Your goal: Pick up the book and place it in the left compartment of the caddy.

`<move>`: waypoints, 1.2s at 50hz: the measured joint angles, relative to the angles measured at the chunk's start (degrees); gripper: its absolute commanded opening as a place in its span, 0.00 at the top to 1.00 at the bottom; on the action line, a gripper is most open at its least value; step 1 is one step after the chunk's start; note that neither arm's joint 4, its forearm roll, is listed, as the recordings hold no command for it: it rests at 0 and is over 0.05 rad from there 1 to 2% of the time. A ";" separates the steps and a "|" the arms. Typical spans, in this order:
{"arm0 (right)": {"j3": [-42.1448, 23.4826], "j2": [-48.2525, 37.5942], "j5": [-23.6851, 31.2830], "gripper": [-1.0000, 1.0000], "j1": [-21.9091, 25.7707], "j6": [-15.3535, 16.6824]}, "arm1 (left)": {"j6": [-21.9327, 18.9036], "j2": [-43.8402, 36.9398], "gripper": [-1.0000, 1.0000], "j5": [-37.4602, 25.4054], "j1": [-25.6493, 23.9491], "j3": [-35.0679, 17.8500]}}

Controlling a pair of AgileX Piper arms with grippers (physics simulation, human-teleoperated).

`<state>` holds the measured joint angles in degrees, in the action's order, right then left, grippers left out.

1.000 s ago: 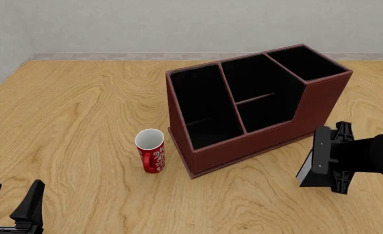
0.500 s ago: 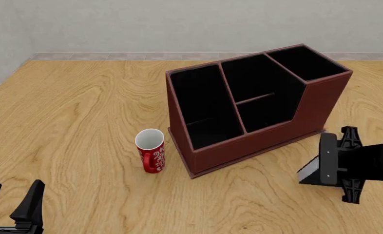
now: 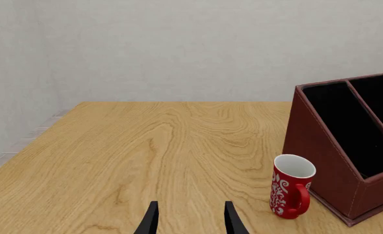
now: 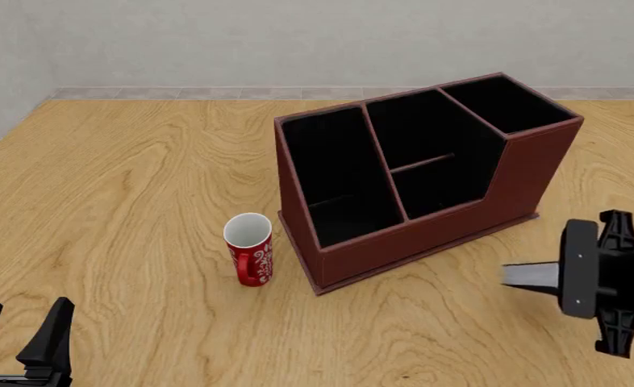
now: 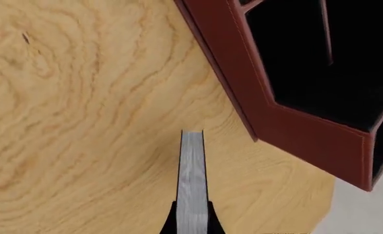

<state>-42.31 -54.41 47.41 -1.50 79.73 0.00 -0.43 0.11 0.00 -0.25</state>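
Right hand [image 4: 559, 278] is near the right edge of the desk [image 4: 134, 177], in front of the caddy's right end, and it pinches the book [image 4: 530, 276] between its two fingers. In the front view only the pale page edge of the book shows, sticking out from the hand toward the left; the black covers I cannot make out there. In the right wrist view the book [image 5: 193, 180] appears as a thin grey-white strip held between the dark fingertips, above bare wood, with one low corner of the caddy [image 5: 289, 112] close beside it but not touching. The book is outside the caddy.

The caddy [image 4: 532, 165] stands on the desk toward the far right part, turned at an angle. The left compartment [image 4: 333, 173] is the long black slot at its left end.

A red cup [image 4: 250, 249] stands upright just beside the caddy's near left corner.

The left hand [image 4: 21, 334] is at the near left corner of the desk, fingers spread apart and holding nothing; the left wrist view shows its two fingertips [image 3: 151, 222] with a clear gap over the wood.
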 measured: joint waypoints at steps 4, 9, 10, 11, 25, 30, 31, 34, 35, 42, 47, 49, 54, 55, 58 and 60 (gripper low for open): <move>-0.22 2.65 2.57 1.00 0.37 -0.12 | 0.00 0.00 0.00 0.00 0.00 0.00; -0.86 6.13 6.13 1.00 1.39 -0.82 | 0.00 0.00 0.00 0.00 0.00 0.00; -1.05 6.81 6.89 1.00 1.70 -1.07 | 0.00 0.00 0.00 0.00 0.00 0.00; -1.38 7.42 7.72 1.00 2.22 -1.58 | 0.00 0.00 0.00 0.00 0.00 0.00; -8.09 13.29 17.68 1.00 9.75 -10.97 | 0.00 0.00 0.00 0.00 0.00 0.00; -10.69 14.54 19.75 1.00 12.50 -15.18 | 0.00 0.00 0.00 0.00 0.00 0.00; -11.22 14.70 20.05 1.00 13.20 -16.18 | 0.00 0.00 0.00 0.00 0.00 0.00; -12.53 15.22 20.79 1.00 15.24 -18.91 | 0.00 0.00 0.00 0.00 0.00 0.00; -12.93 15.37 20.98 1.00 15.87 -19.75 | 0.00 0.00 0.00 0.00 0.00 0.00; -16.56 15.61 21.97 1.00 20.57 -25.92 | 0.00 0.00 0.00 0.00 0.00 0.00; -19.92 15.20 22.33 1.00 24.10 -30.38 | 0.00 0.00 0.00 0.00 0.00 0.00; -21.38 14.90 22.43 1.00 25.48 -32.14 | 0.00 0.00 0.00 0.00 0.00 0.00; -25.01 13.61 22.49 1.00 28.75 -36.94 | 0.00 0.00 0.00 0.00 0.00 0.00; -25.82 13.27 22.49 1.00 29.40 -37.86 | 0.00 0.00 0.00 0.00 0.00 0.00; -28.02 12.20 22.49 1.00 30.99 -40.61 | 0.00 0.00 0.00 0.00 0.00 0.00; -29.49 11.44 22.49 1.00 32.04 -42.41 | 0.00 0.00 0.00 0.00 0.00 0.00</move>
<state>-71.80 -42.97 69.90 30.53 37.31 0.00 -0.43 0.11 0.00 -0.25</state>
